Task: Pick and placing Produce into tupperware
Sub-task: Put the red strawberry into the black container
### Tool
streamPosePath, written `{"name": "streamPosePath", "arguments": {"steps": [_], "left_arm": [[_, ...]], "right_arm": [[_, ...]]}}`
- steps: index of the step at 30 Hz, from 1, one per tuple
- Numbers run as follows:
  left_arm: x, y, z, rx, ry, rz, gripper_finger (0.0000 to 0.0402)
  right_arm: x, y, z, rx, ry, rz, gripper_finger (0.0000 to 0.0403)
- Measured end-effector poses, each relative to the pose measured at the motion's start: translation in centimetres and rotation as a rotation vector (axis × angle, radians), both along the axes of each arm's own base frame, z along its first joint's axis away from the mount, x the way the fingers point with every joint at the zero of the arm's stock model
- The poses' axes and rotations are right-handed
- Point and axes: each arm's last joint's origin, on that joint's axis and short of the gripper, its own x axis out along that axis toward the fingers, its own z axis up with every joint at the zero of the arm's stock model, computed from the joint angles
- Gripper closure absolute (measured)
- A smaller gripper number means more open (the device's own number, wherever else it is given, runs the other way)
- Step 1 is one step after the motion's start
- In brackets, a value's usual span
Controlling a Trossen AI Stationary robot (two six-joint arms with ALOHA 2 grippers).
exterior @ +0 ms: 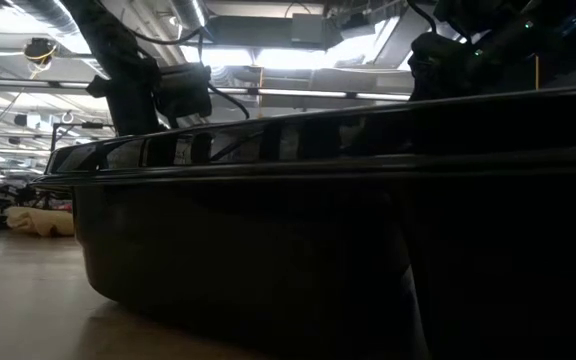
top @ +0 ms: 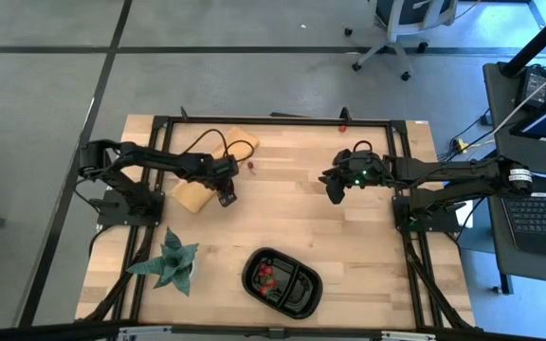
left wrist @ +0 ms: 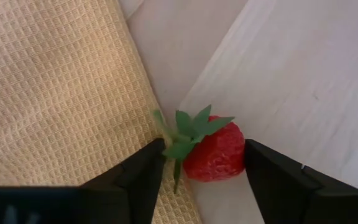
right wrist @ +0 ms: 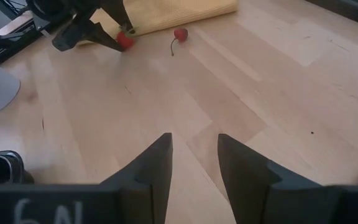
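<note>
A small red strawberry (left wrist: 215,154) with green leaves sits between the fingers of my left gripper (left wrist: 205,155), beside a tan cloth's edge (left wrist: 61,93). In the high view my left gripper (top: 226,195) is left of the table's centre. A red cherry (right wrist: 179,35) with a stem lies on the wood past the strawberry (right wrist: 125,40). The black tray (top: 282,280) stands near the near edge with several red fruits (top: 267,275) in one compartment. My right gripper (top: 335,187) hovers open over bare wood right of centre, its fingers (right wrist: 156,163) touching nothing. My left gripper is closing on the strawberry between its two fingers. One finger (left wrist: 261,169) is by the red side (left wrist: 238,152), the other (left wrist: 146,171) by the green leaves (left wrist: 178,149). The fingers come from above, slanting down. The fruit rests on the table.
A green spiky plant (top: 172,262) stands at the near left, left of the tray. The tan cloth (top: 195,192) lies crumpled toward the far left, close to my left gripper. A small red object (top: 342,126) sits on the frame at the far edge. The tray wall (exterior: 328,250) fills the low view.
</note>
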Motion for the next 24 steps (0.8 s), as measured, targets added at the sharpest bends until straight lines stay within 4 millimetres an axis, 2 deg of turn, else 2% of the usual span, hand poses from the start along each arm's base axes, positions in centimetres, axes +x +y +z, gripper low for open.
{"name": "streamPosePath", "arguments": {"steps": [14, 24], "left_arm": [[-0.1, 0.1, 0.0, 0.023, 0.014, 0.01, 0.027], [1.6, 0.5, 1.7, 0.02, -0.051, -0.024, 0.027]], "right_arm": [[0.0, 0.0, 0.0, -0.004, 0.002, 0.003, 0.0272], [0.0, 0.0, 0.0, -0.004, 0.003, 0.003, 0.0272]]}}
